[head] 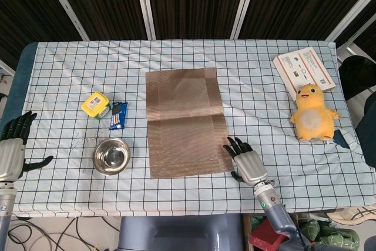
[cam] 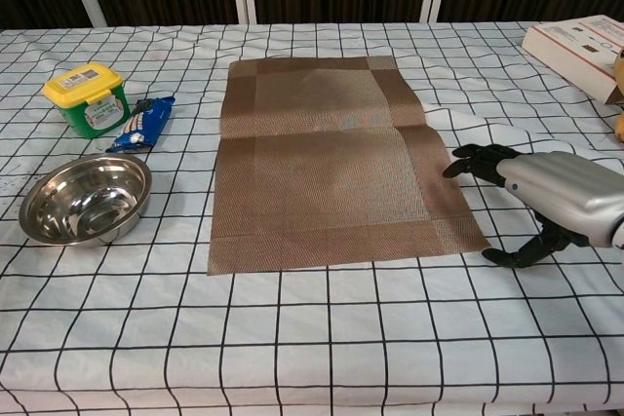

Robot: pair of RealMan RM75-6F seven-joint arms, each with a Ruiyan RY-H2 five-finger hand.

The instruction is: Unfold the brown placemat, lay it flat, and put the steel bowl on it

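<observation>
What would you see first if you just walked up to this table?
Probably the big brown placemat, spread flat in the middle of the checked tablecloth. Next, the bright yellow plush toy at the right edge, and the shiny steel bowl left of the mat.

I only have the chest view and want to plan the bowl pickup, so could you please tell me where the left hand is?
Observer: The left hand is at the left edge of the table, fingers spread, holding nothing.
Operator: Thank you. How does it lie relative to the steel bowl?
Observer: The steel bowl sits to its right, roughly level with it, left of the brown placemat.
Operator: And what is the yellow thing at my right edge?
Observer: A yellow plush toy, lying just on the near side of the white box.
</observation>
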